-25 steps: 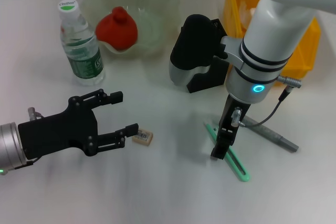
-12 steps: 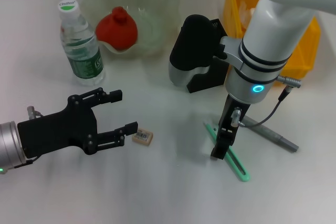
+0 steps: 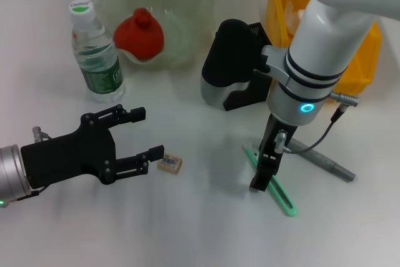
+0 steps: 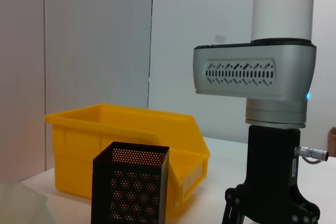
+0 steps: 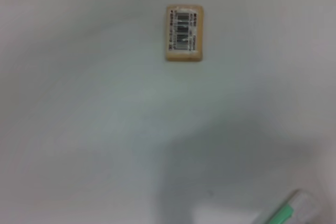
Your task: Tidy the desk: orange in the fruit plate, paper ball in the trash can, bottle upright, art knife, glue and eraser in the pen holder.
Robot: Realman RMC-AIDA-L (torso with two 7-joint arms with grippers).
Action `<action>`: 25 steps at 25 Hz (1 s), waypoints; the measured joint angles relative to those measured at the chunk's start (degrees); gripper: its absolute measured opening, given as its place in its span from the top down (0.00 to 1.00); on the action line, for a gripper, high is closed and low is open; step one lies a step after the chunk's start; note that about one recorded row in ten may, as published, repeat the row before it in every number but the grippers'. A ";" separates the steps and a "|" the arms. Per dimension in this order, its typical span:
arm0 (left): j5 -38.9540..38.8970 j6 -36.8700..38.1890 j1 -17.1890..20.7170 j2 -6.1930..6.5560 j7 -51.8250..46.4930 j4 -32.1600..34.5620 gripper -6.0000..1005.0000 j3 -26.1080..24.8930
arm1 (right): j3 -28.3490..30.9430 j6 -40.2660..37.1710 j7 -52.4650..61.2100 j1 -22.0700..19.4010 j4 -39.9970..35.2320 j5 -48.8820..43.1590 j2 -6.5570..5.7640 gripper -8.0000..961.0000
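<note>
My left tool (image 3: 142, 134) hangs spread wide just beside the eraser (image 3: 169, 164) lying flat on the counter (image 3: 187, 217), while my right tool (image 3: 262, 176) stands open over the green art knife (image 3: 275, 187).

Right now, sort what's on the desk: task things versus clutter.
Task things: eraser, green art knife, water bottle (already upright), orange in the fruit plate, mesh pen holder, yellow bin.

Clutter: grey pen-like stick; it could be the glue, I cannot tell.
</note>
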 joint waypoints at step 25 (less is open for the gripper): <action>0.00 0.01 0.00 0.00 0.00 0.06 0.22 0.00 | -1.57 -0.14 0.38 -0.29 -1.39 -0.44 0.00 0.22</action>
